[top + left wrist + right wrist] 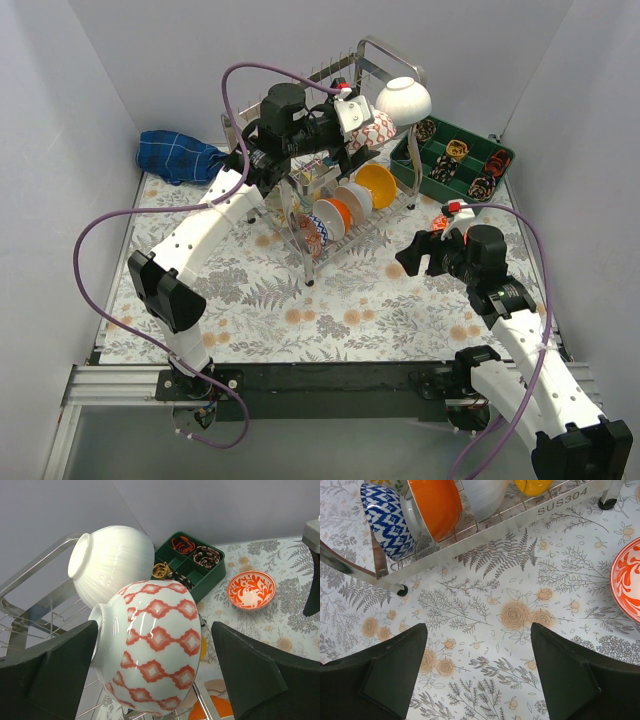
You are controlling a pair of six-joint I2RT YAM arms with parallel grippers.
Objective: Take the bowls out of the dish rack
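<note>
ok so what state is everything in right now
left gripper, open around the red-and-white bowl
red-and-white bowl, tipped, on the dish rack
white bowl, tipped, beside it
blue bowl, on edge, lower tier
orange bowl, on edge beside it
red-patterned bowl, upright on table
right gripper, open, empty

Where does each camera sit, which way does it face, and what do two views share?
Top external: high behind the bases, looking down on the table and dish rack; left arm and right arm show.
Left wrist: at the rack's top tier, facing the green tray; left gripper open around the red-and-white bowl.
Right wrist: low, looking down at the table before the rack's lower tier; right gripper open, empty.
Shared: both wrist views show the orange-patterned bowl on the table.
</note>
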